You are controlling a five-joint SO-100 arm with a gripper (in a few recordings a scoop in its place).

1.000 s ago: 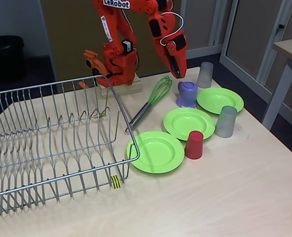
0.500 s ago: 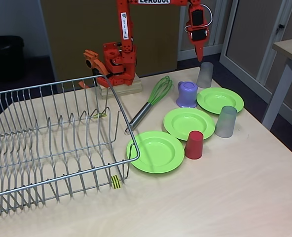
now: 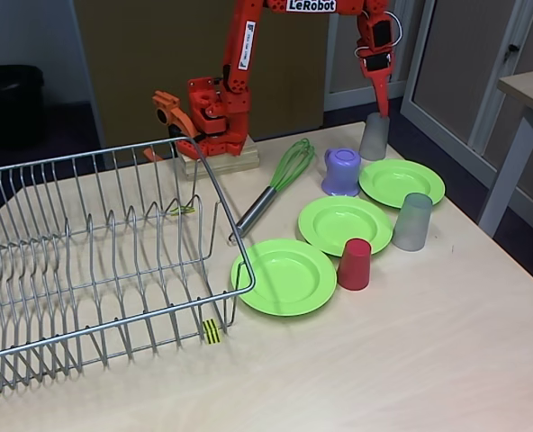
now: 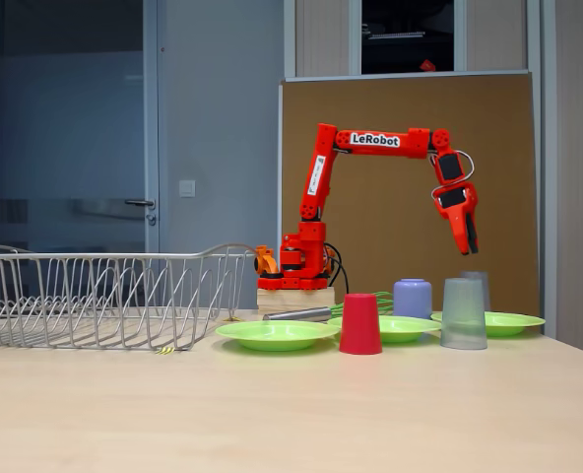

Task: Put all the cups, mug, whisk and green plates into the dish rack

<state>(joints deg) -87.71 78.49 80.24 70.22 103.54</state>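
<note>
Translucent grey cup beneath slim orange claw

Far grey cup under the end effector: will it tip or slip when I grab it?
The far grey cup stands upside down, wide rim on the table, so probably stable. Its walls taper upward and look smooth, so the end effector could slide off. Likely light plastic.
</note>
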